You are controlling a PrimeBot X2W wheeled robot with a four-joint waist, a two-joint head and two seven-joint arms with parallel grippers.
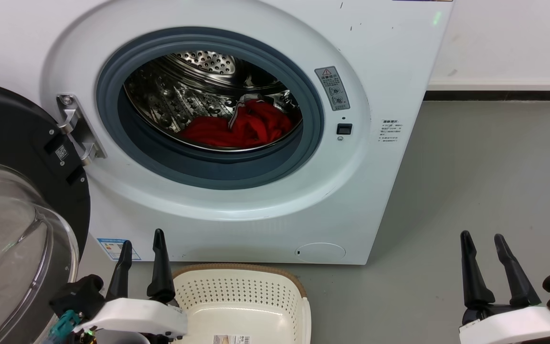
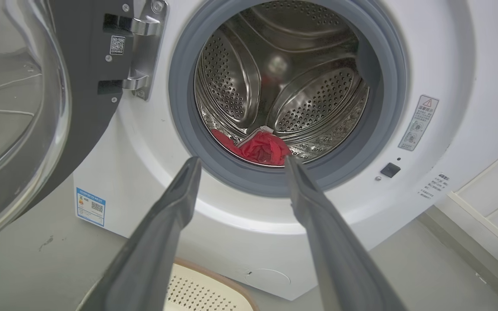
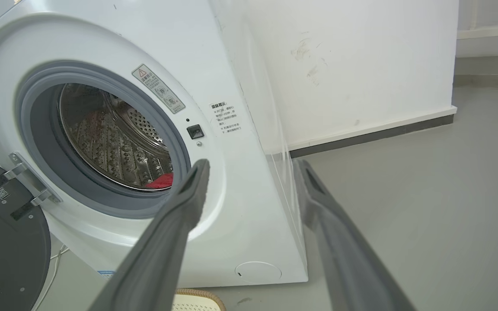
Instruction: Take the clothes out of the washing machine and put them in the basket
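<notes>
washing machine point(image 1: 389, 71): white front loader on grey floor point(image 1: 494, 181), set against a pale wall.
door point(image 1: 22, 143): swung wide open to the robot's left; black rim, clear glass bowl bulging outward.
drum point(image 1: 184, 95): shiny perforated steel, ringed by a grey rubber seal point(image 1: 208, 167).
clothes point(image 1: 251, 126): red heap at the bottom of the drum, toward its right side in the head view; a white band runs through the folds. any number on the cloth cannot be read.
basket point(image 1: 241, 286): cream plastic with a brown woven-look rim, on the floor just in front of the machine, below the opening; sticker point(image 1: 231, 339) on its floor.
left end effector point(image 1: 143, 237): low, just beside the basket's left rim; fingers parted, nothing between them. in the left wrist view the fingertips frame the lower seal and the red heap.
right end effector point(image 1: 482, 235): over bare floor, well apart from machine and basket; fingers spread, holding nothing.
</notes>
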